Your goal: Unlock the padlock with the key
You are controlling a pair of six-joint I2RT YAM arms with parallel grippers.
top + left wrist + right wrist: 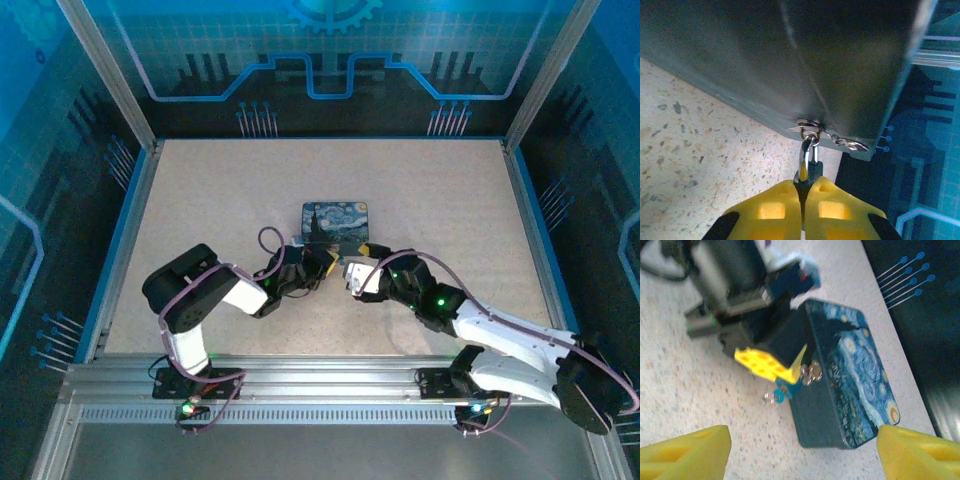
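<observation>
- Quick count: two arms, two pincers, one tin, one padlock.
- The padlock (pixel 807 157) is tiny, with a dark body and a silvery shackle. In the left wrist view it sits at lower centre of the frame, and its shackle is hooked through the little metal hasp (pixel 810 128) on the edge of the tin (pixel 790 60).
- The left pincer (pixel 802 189) is clenched on the padlock. Its yellow fingers (pixel 775 210) are pressed together at the bottom of the frame, with the lock body's dark end squeezed between them and only the shackle poking out.
- The right pincer (pixel 805 442) is released and holding nothing. Its two yellow tips sit in the bottom left and bottom right corners of the right wrist view, well apart.
- The tin is rectangular and dark blue with a swirly starry-night painting on the lid. In the top view it's about mid-frame on the speckled table (pixel 690 150), with both pincers just below it. Any writing on the lid is too blurry to read.
- In the right wrist view a small silvery bit (pixel 771 397) hangs just below the left pincer's fingers, left of centre. It's too blurred to tell what it is.
</observation>
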